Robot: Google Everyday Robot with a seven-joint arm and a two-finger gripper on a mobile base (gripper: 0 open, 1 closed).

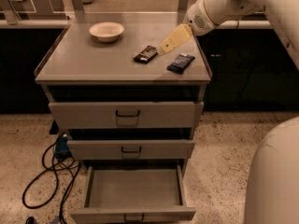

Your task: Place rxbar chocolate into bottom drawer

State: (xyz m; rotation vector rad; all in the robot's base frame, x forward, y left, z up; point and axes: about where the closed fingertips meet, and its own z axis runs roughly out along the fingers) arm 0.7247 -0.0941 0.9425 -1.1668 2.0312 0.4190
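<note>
Hovering above the right side of the table [88, 62], the tool [165, 47] slants down and left, its tip just beside the rxbar chocolate [145, 54]. Whether it is spread or pressed together cannot be told. The chocolate bar lies flat right of the table's middle. A dark blue bar [181, 62] lies nearer the front right corner. The bottom drawer [133, 190] stands pulled out.
</note>
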